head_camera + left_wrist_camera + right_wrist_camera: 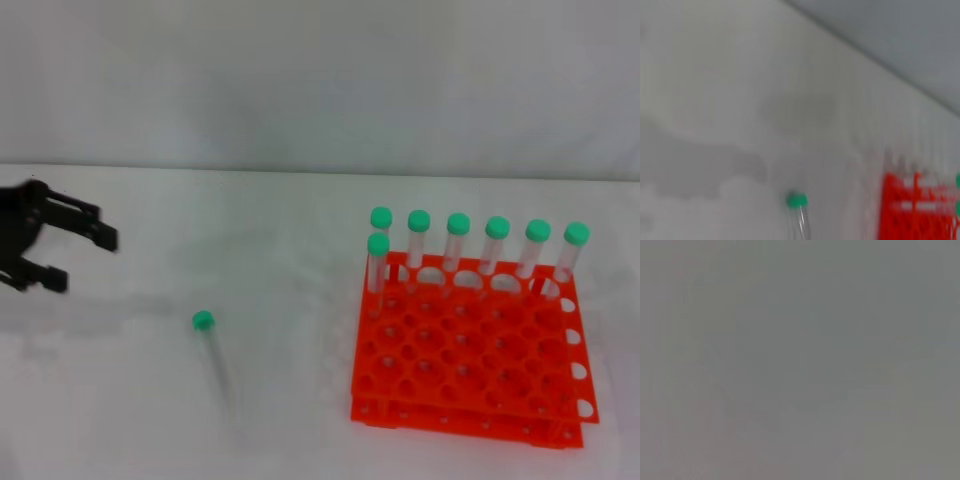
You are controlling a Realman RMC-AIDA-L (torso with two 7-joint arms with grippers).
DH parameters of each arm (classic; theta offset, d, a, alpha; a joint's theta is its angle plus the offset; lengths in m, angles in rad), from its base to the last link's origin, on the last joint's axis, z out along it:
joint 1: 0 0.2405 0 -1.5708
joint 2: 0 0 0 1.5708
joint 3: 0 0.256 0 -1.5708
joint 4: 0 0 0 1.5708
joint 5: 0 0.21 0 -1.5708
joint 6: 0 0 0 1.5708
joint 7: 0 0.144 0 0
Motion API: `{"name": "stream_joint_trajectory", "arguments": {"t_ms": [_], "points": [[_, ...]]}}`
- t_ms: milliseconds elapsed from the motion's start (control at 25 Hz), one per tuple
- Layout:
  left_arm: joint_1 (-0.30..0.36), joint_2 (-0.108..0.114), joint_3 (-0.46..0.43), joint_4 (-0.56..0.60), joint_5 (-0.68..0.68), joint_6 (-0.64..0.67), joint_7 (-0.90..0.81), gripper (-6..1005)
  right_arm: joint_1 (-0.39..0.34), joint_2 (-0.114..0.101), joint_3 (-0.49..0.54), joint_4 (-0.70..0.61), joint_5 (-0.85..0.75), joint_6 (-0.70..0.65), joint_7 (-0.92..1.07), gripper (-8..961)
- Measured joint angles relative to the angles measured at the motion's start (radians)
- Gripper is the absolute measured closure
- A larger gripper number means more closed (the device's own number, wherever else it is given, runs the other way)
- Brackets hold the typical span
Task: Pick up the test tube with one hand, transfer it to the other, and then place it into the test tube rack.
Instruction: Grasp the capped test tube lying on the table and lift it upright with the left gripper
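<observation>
White bench [300, 220]: far left, left tool [85, 255] spread and holding nothing; nearer middle, tube [212, 355] lying flat, green cap rearward; right, orange rack [470, 350] with seven capped tubes [457, 240] upright along its back.

Work surface: a white table [300, 440] fills the lower two thirds of the head view. Its far edge runs level from 9 o'clock to 3 o'clock.

Backdrop: a plain grey wall [320, 80] rises from that edge toward 12 o'clock. The left wrist view shows the same table [715, 100] and the same wall [900, 30], meeting along a slanted line.

Stored tubes: seven clear tubes with green caps stand roughly upright between 2 and 3 o'clock of the table's centre. Six form the rear row [458, 223], caps evenly spaced. The seventh tube [378, 243] stands just at 6 o'clock of the row's 9 o'clock end tube [381, 216].
</observation>
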Motion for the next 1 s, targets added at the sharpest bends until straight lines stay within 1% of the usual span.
{"name": "stream_joint_trajectory", "arguments": {"t_ms": [80,200,440,680,800,1000], "points": [[-0.030,-0.012,0.001,-0.040,0.040,0.001,-0.001,165,-0.005,0.001,0.000,0.000,0.000,0.000,0.000,81],[-0.058,-0.031,0.003,-0.076,0.067,-0.014,-0.001,166,-0.008,0.002,0.000,0.000,0.000,-0.001,0.000,81],[-0.071,-0.041,0.004,-0.122,0.080,-0.040,-0.003,167,-0.008,0.002,-0.001,0.000,0.000,-0.014,0.000,81],[-0.094,-0.063,0.009,-0.180,0.126,-0.078,-0.003,167,-0.001,0.001,-0.002,0.000,0.000,-0.015,0.000,81],[-0.113,-0.071,0.032,-0.210,0.131,-0.083,-0.003,167,0.006,0.001,-0.002,0.000,0.000,-0.015,0.000,81],[-0.146,-0.077,0.050,-0.235,0.150,-0.086,-0.003,166,0.014,0.001,-0.002,-0.001,0.000,-0.015,0.000,81]]}}
